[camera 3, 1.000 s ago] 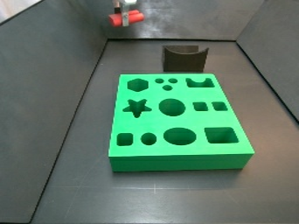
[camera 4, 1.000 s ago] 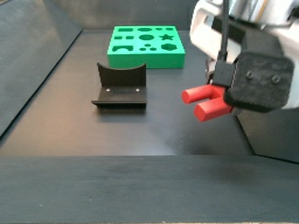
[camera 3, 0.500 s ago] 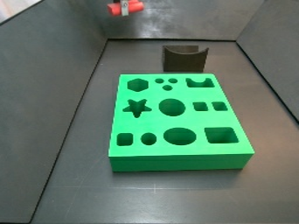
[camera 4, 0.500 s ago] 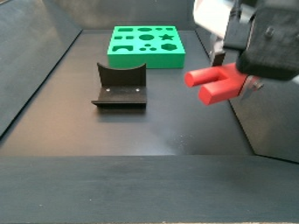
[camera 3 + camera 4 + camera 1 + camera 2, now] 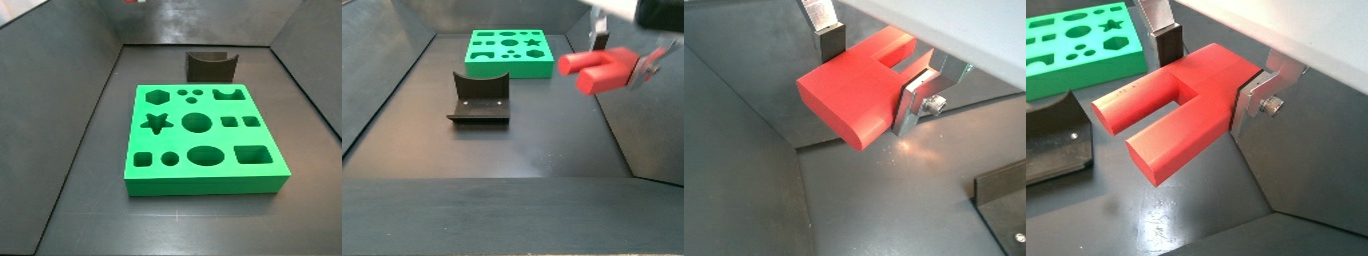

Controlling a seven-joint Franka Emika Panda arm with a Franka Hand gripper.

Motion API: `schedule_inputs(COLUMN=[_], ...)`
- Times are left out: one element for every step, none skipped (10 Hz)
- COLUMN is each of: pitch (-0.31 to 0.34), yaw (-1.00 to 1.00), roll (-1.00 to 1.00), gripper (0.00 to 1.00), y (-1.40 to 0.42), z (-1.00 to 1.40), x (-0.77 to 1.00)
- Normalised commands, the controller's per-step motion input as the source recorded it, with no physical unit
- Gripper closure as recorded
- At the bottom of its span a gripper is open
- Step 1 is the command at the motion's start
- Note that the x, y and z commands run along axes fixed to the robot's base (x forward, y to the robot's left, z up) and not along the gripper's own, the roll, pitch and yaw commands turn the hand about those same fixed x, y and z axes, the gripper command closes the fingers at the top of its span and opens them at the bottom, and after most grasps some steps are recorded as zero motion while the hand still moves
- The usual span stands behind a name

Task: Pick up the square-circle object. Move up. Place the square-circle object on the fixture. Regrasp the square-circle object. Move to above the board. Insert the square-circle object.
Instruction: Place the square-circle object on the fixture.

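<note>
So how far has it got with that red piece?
Picked up and lifted: the gripper jaws clamp the square-circle object high above the floor. The fixture stands bare, so placing there, regrasping and inserting into the board all remain.

Gripper [image 5: 625, 62] high by one side wall, clamping the square-circle object [image 5: 601, 70] — bare floor [image 5: 543, 140] beneath; fixture [image 5: 478, 97] and board [image 5: 510, 52] well apart.

The peg [image 5: 604, 70] clamped in the claw [image 5: 1211, 68] is bright red. Its fingers [image 5: 1265, 88] are silver. Below it, the board [image 5: 510, 52] is vivid green, the fixture [image 5: 478, 97] dark grey-black.
</note>
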Motion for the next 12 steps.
schedule_inputs(pitch=[-0.03, -0.027, -0.031, -0.029, -0.026, -0.023, -0.021, -0.021, -0.021, -0.021, -0.02, -0.017], yaw=[1.0, 1.0, 1.0, 1.0, 1.0, 1.0, 1.0, 1.0, 1.0, 1.0, 1.0, 1.0], roll=[0.05, 0.06, 0.06, 0.05, 0.05, 0.05, 0.05, 0.05, 0.05, 0.05, 0.05, 0.05], gripper=[1.0, 1.0, 1.0, 1.0, 1.0, 1.0, 1.0, 1.0, 1.0, 1.0, 1.0, 1.0], y=[-0.77, -0.76, -0.68, -0.61, -0.56, -0.5, -0.44, -0.39, -0.35, -0.29, -0.25, -0.18], z=[-0.08, -0.13, -0.13, -0.11, -0.1, -0.1, -0.1, -0.09, -0.09, -0.08, -0.08, -0.07], x=[1.0, 1.0, 1.0, 1.0, 1.0, 1.0, 1.0, 1.0, 1.0, 1.0, 1.0, 1.0])
